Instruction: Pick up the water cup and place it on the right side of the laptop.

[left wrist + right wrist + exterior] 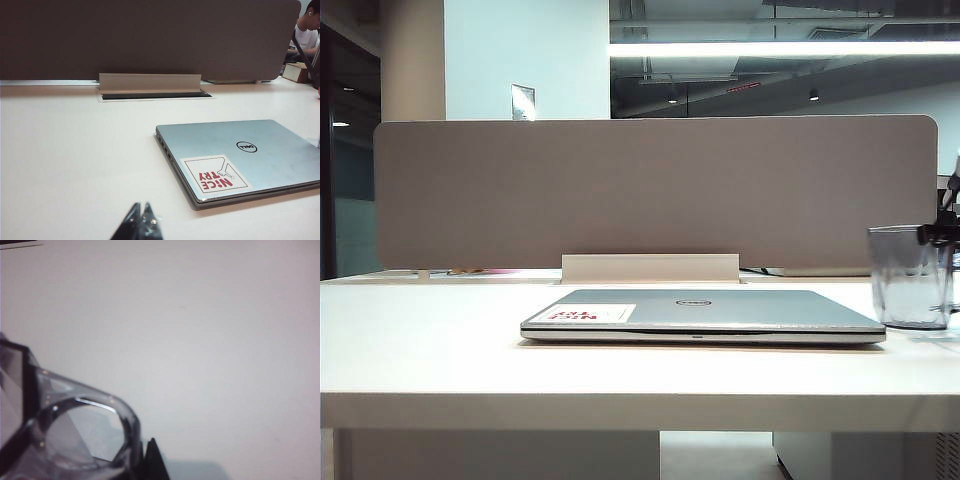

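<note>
One smooth white worktop carries everything. Nearest lies the laptop, thin, flat and silver-grey, lid shut, with a round dark logo and a red-and-white sticker. Just right of it stands the cup, clear grey-tinted plastic with a thick base, upright, gripped at its rim by the right tool, jaws clamped. The left tool is held well above the worktop, dark tips pressed together, holding nothing. Behind stands a matte grey-brown divider.
</note>
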Controlling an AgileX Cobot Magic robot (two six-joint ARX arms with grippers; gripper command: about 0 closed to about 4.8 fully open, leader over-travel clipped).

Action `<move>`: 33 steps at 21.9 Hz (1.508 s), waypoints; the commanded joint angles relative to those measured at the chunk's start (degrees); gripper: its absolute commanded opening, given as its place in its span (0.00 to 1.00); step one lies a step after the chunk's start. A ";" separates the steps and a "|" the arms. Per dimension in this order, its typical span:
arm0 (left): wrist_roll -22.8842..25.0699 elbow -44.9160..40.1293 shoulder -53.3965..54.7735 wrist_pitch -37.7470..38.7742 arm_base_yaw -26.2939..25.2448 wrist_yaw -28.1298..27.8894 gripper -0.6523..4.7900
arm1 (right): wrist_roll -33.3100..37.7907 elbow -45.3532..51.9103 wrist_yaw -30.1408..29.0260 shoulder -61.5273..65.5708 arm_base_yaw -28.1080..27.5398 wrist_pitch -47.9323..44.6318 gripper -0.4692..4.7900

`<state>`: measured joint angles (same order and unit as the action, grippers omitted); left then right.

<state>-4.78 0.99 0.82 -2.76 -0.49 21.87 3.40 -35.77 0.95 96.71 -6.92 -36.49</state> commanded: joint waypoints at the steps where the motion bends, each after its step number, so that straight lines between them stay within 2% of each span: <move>1: -0.17 0.28 0.02 -0.70 0.07 0.24 0.11 | -0.66 -0.04 0.20 -0.09 -0.74 2.27 0.14; 3: -0.15 0.28 0.02 -0.70 0.07 0.22 0.11 | -0.68 -0.04 0.15 -0.09 -0.70 2.73 0.16; 9: -0.15 0.28 0.02 -0.70 0.07 0.22 0.11 | -1.29 -0.04 -1.55 -0.09 -0.28 3.43 0.15; 12: -0.15 0.28 0.02 -0.68 0.07 0.22 0.11 | -1.95 -0.04 -1.55 -0.11 -0.31 3.74 0.21; 24: -0.15 0.28 0.02 -0.68 0.07 0.22 0.11 | -2.16 -0.04 -1.51 -3.02 -0.31 6.86 0.22; 33: -0.17 0.28 0.02 -0.66 0.07 0.26 0.11 | -2.16 -0.04 -0.48 -7.30 -0.31 16.09 0.22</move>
<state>-4.78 0.99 0.82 -2.76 -0.49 21.89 1.45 -35.57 0.01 90.15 -7.29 -21.37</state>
